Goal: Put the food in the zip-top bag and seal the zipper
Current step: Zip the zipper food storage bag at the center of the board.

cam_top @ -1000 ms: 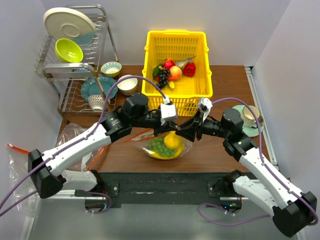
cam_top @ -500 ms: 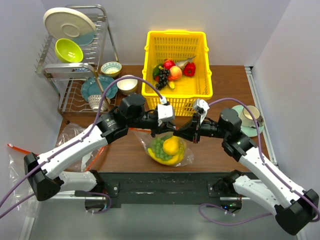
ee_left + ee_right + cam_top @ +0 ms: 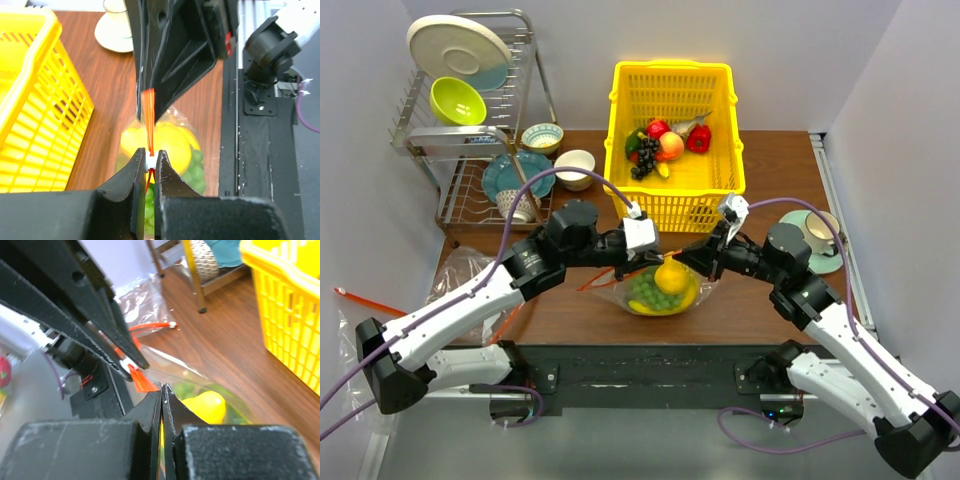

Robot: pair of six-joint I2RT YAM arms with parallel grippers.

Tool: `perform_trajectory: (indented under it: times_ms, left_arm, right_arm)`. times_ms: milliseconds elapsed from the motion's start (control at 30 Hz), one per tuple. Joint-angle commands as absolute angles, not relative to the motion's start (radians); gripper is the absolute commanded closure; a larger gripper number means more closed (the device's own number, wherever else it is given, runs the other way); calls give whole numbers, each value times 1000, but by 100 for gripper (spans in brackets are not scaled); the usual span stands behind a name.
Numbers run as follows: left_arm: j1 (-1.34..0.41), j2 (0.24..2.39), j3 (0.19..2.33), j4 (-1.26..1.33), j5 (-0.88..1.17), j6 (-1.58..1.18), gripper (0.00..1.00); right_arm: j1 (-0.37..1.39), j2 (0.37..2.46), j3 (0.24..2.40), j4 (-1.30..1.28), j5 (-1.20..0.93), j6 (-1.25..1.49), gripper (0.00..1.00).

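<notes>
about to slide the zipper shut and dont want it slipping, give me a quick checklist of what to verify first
1. left gripper shut on the narrow orange-red plastic zipper strip: ok
2. right gripper shut on that strip: ok
3. yellow pear-like toy fruit and green toy grapes inside the clear crinkly plastic bag: ok
4. strip sealed along its whole length: cannot tell
5. bag apart from the yellow slatted plastic basket: ok

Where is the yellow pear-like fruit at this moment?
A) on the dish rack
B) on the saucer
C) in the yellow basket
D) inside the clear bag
D: the yellow fruit lies inside the clear bag, next to the green grapes.
</notes>
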State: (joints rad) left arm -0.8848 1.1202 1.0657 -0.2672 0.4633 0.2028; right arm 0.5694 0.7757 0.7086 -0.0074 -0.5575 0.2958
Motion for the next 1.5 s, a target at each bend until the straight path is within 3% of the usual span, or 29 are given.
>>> perform_trajectory:
  times_ms: [0,433,800,1133,1467]
  left_arm:
    - [-884,1054,1032,-285,434,186,100]
    - [-884,956,950,-367,285,132,100]
    - [-884,877,920,-480,92,92,100]
    - [-884,851,890,-512,3,9,100]
    - [-876,951,910,-414,-155,-46,100]
  right_arm:
    - [554,741,750,-47,-284,317,100]
    - [552,752,808,-212,125,336,100]
    - [552,753,788,-282,308,394,100]
    - [552,706,752,-362,416,477,100]
    - [551,764,724,-328,336,522,100]
